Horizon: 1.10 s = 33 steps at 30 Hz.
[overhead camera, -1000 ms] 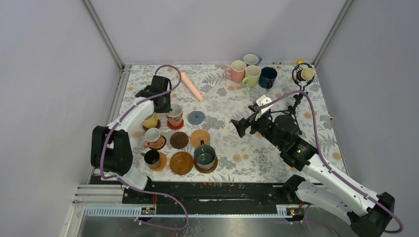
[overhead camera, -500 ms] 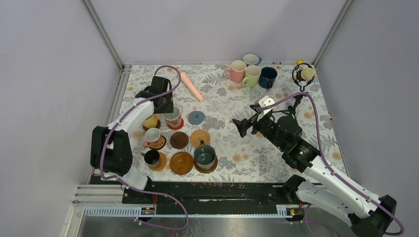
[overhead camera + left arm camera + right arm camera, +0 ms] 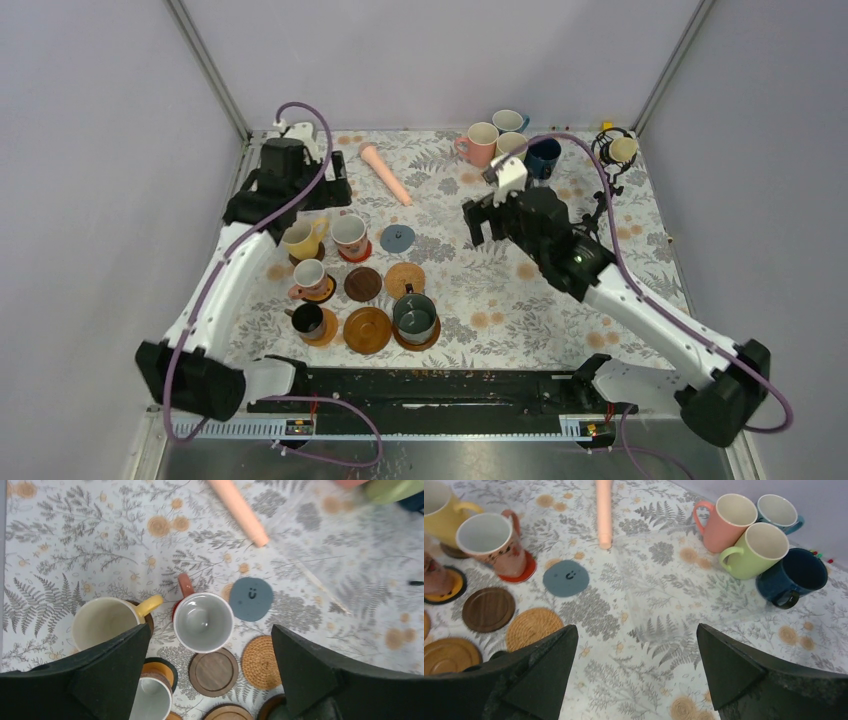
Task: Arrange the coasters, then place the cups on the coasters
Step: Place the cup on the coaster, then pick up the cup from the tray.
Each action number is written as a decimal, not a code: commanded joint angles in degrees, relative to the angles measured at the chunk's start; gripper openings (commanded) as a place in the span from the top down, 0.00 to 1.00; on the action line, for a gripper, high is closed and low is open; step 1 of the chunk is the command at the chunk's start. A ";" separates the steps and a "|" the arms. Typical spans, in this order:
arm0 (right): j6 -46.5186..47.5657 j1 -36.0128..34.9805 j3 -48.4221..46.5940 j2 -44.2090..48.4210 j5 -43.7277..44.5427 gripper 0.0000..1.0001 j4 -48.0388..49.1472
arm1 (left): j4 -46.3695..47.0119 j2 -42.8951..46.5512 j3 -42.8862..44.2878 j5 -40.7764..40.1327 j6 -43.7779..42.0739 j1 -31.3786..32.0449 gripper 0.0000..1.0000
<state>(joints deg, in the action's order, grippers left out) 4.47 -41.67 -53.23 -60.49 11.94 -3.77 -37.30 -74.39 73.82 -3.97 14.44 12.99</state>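
My left gripper (image 3: 210, 627) hangs open and empty above a white cup (image 3: 202, 621) that stands on a red coaster (image 3: 521, 566). A yellow cup (image 3: 102, 622) sits to its left. Bare grey-blue (image 3: 251, 598), tan woven (image 3: 261, 662), dark brown (image 3: 213, 671) and orange wood (image 3: 367, 329) coasters lie nearby. A cream cup (image 3: 310, 275), a black cup (image 3: 308, 320) and a dark green cup (image 3: 414, 317) rest on coasters. My right gripper (image 3: 636, 627) is open over bare cloth, short of the pink (image 3: 724, 520), light green (image 3: 759, 547), navy (image 3: 791, 577) and white (image 3: 779, 511) cups.
A long pink stick (image 3: 385, 172) lies at the back between the two groups. A small cream cup sits in a black wire stand at the back right corner. Grey walls close in the flowered table (image 3: 600, 300) on the left, back and right.
My left gripper opened, let go of the white cup on the red coaster, and rose. The right arm swung up toward the cups at the back.
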 commanded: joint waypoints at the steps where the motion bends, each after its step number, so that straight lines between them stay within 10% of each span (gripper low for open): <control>1: 1.01 4.28 -11.63 -9.85 -1.41 0.06 -7.13 | 0.48 8.60 -0.47 6.29 0.31 0.01 0.02; 18: 13.35 21.00 -45.73 -48.20 -7.29 0.27 -15.33 | 5.62 32.67 -24.95 11.54 2.75 2.34 0.01; 33: 19.88 23.86 -69.58 -71.25 -5.48 0.41 -23.11 | 3.91 32.23 -23.81 8.97 2.60 5.46 0.01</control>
<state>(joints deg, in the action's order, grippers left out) 21.69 -18.61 -117.32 -129.47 4.54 -24.67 -35.99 -42.24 48.95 6.50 17.37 18.24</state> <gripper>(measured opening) 0.600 0.985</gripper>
